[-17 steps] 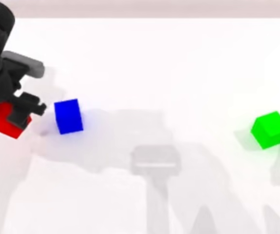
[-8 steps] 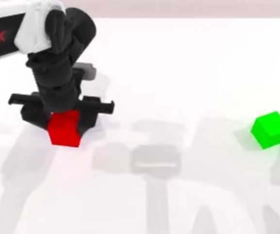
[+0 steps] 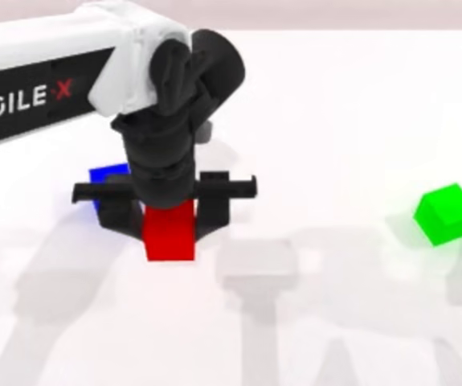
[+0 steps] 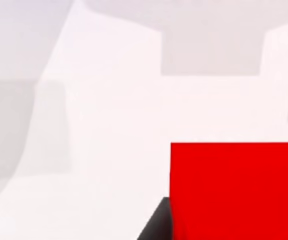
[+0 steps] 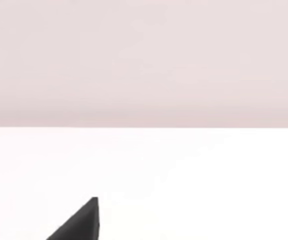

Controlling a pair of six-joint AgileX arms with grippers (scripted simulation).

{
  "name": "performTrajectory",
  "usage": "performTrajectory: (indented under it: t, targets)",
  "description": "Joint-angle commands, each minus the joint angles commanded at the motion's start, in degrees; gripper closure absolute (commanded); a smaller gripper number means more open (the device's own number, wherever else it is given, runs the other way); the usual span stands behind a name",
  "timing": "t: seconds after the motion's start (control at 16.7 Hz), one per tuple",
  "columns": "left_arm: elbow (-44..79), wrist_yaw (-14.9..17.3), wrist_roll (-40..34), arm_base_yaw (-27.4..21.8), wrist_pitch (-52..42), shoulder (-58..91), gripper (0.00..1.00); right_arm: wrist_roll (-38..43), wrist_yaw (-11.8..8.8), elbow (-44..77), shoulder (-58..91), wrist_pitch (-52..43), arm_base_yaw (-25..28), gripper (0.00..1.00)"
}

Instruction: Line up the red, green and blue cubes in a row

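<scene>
Left gripper [image 3: 169, 219] pinches the red cube [image 3: 169, 232] between its fingers, now carried rightward past the blue cube [image 3: 108, 174], which shows partly behind the arm, just left of red. Green cube [image 3: 446, 213] unmoved, well right of red. Right gripper: a dark tip only, fingers cannot tell.

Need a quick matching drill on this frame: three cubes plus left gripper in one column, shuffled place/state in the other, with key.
1. red cube
2. green cube
3. blue cube
4. left gripper

A. alone at the table's right
B. mostly hidden behind the left arm
C. shut on a cube
D. held between two fingers

Pairs: 1-D, 2-A, 3-B, 4-C
</scene>
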Motion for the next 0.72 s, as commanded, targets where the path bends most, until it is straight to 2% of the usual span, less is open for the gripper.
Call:
performTrajectory:
  t: [0.36,0.72]
  targets:
    - [-0.8,0.0,0.2,0.2,1.0,0.5,1.0,0.0,0.0,0.0,0.0,0.0,0.0,0.0]
    - [-8.3,0.1,0.3,0.3,12.5,4.0,1.0,0.0,0.0,0.0,0.0,0.0,0.0,0.0]
